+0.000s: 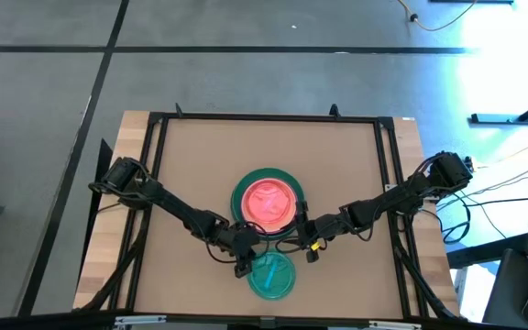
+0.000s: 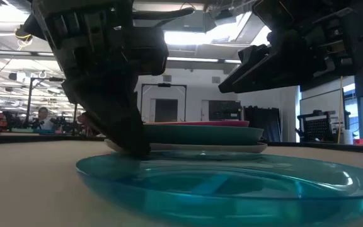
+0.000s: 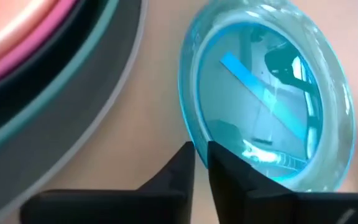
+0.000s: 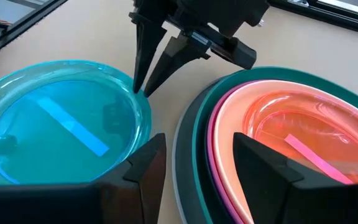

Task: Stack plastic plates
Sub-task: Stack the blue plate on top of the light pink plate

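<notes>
A light blue see-through plate (image 1: 271, 275) lies flat on the table near its front edge. It also shows in the low view (image 2: 232, 183). Just beyond it stands a stack of plates (image 1: 269, 200), with a grey one at the bottom, then teal, magenta and pink rims, and an orange-pink plate on top (image 4: 303, 134). My left gripper (image 1: 243, 264) is shut on the light blue plate's rim on the side toward the stack. My right gripper (image 1: 305, 240) is open and empty. It hovers over the stack's near rim (image 4: 188, 134), beside the light blue plate. My left gripper pinches the light blue plate's rim (image 3: 191, 140) between its two fingers, one inside the plate and one outside. The fingers (image 4: 143, 68) point steeply down at the rim on the side nearest the stack. The plate lies on the table.
A dark frame runs round the brown table top (image 1: 200, 156). There is bare table to the left, right and far side of the stack. The room beyond the table holds a person far off at the left (image 2: 43, 116).
</notes>
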You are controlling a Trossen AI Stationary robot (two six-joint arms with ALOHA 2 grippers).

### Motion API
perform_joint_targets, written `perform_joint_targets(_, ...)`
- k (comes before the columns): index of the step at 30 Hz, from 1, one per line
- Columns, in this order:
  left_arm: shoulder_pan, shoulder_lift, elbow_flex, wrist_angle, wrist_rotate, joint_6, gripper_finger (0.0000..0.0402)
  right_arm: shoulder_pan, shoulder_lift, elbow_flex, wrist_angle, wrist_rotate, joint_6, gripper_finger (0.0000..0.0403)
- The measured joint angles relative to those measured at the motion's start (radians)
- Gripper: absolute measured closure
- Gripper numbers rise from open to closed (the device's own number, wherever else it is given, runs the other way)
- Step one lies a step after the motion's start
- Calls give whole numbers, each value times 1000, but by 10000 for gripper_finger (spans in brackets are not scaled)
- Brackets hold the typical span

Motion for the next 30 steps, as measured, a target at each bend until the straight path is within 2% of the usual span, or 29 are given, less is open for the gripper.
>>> perform_joint_targets(5, -1, 0, 0, 6, -39, 25, 397, 0, 0, 0, 0, 0, 0, 226)
perform_joint_targets(13, -2, -2, -1, 11, -47, 46, 400, 0, 0, 0, 0, 3, 0, 226)
perform_joint_targets(16, -6, -8, -1, 14, -57, 55, 401, 1, -10, -1, -3, 37, 0, 226)
perform_joint_targets(25, -14, -91, -1, -5, -125, 152, 401, 1, -141, 0, -117, 71, 8, 226)
perform_joint_targets(30, -14, -170, -1, -8, -212, 235, 401, 1, -214, 0, -208, 110, 26, 226)
